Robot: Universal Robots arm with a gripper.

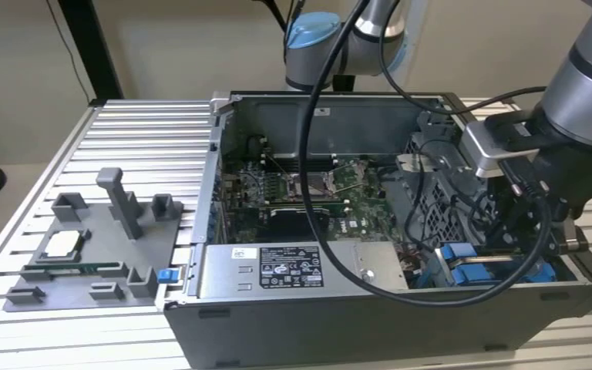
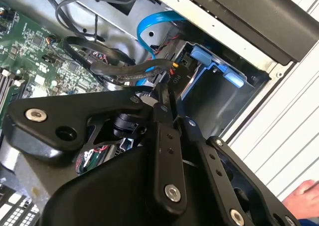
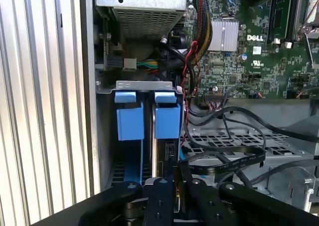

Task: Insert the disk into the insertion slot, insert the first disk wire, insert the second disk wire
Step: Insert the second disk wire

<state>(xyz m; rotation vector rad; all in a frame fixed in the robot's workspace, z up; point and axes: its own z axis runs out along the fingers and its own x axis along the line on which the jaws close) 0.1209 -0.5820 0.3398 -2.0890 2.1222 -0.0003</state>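
Note:
My gripper (image 1: 529,245) reaches down into the open computer case at the exterior view's right, over the insertion slot (image 1: 471,266) with its blue rails. In the first wrist view the disk (image 3: 167,153) sits edge-on in the slot (image 3: 130,123), under the right blue tab. The gripper (image 3: 177,180) is shut on the connector of a flat black disk wire (image 3: 227,163) right at the disk's end. The second wrist view shows the fingertips (image 2: 163,94) pressed together where the same black wire (image 2: 124,71) ends, beside the blue bay (image 2: 219,66).
A grey power-supply box (image 1: 275,266) lies along the case's front wall, beside the bay. The motherboard (image 1: 307,193) and loose black cables fill the middle. A grey fixture tray (image 1: 70,262) stands outside the case. A person's hand (image 2: 304,198) shows over the ribbed table.

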